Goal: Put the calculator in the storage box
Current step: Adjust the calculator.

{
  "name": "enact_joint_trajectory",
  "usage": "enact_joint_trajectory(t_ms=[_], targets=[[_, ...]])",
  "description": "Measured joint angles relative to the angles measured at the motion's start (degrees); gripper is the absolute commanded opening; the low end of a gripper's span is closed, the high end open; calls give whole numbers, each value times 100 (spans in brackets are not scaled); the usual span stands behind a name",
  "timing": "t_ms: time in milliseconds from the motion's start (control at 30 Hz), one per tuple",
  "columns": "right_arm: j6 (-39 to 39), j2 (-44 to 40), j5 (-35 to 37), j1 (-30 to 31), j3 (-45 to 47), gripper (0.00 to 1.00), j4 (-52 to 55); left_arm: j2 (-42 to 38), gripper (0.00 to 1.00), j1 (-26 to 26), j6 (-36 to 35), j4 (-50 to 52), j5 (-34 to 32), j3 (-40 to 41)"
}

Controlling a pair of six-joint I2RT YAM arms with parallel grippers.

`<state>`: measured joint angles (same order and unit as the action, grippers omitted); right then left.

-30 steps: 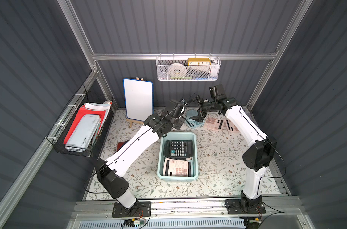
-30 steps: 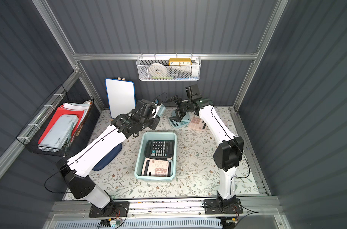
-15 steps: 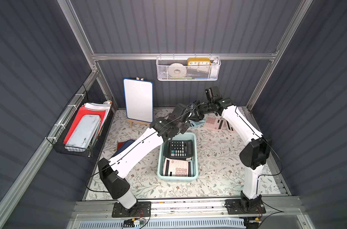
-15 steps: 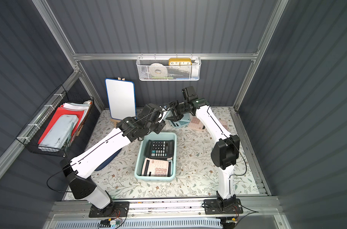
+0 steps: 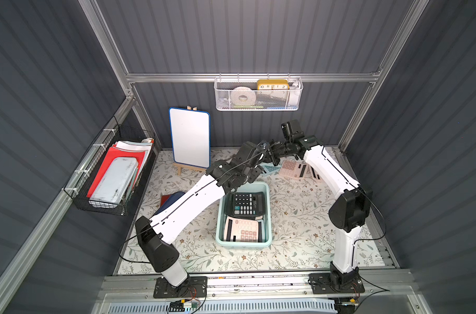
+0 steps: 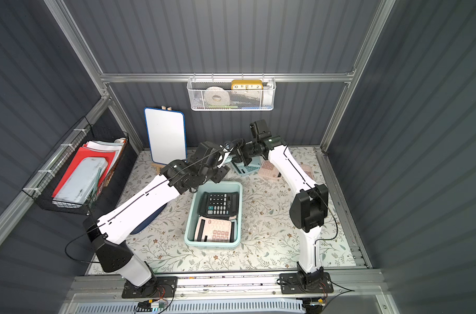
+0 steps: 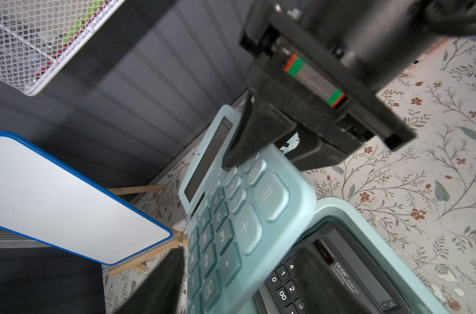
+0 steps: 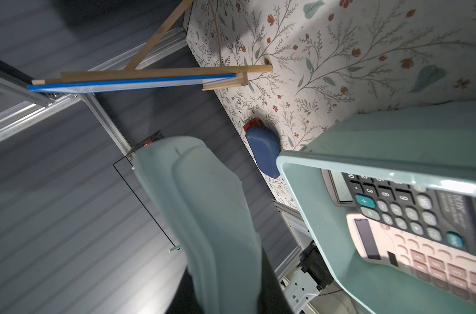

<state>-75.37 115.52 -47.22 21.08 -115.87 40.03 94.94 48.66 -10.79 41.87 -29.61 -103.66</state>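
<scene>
Since a moment ago the left tool [image 7: 239, 250] has let go, jaws spread, while the right tool [image 7: 264, 155] has clamped the mint calculator [image 7: 245, 217] by its display end, tilted just above the storage box [image 5: 243, 243]. It looks light, stiff and slick; I'd pinch edges, not keys.

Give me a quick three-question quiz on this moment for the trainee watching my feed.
1. How many calculators already lie in the pale mint-green plastic storage box?
2. True or false: the right gripper is clamped on the teal rectangular plastic calculator.
3. Fill in: the left gripper stands ____ around that calculator.
Key: 1. At least three: the black calculator, the pink calculator and at least one more partly hidden beneath them. 2. True. 3. Open.
</scene>
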Motion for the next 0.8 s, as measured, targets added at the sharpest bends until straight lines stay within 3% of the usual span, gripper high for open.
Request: enact_joint_trajectory(t_ms=[200,333,400,633,800], targets=[[-170,-542,269,-197,1082,0,-529,0,100,0,601,199,164,-369],[-339,-931,492,-321,1661,0,-986,-24,99,-168,1309,426,612,-610],[-431,-1051,595,-337,1849,0,-1252,-48,100,-474,1766,492,1080,-636],[-748,-1320,1130,-323,2428,0,-2052,-66,99,-2302,3744,483,3357,-632],[-986,-1539,1681,-323,2826,1,-2603,-81,99,-3012,5180,-81,4977,-186]])
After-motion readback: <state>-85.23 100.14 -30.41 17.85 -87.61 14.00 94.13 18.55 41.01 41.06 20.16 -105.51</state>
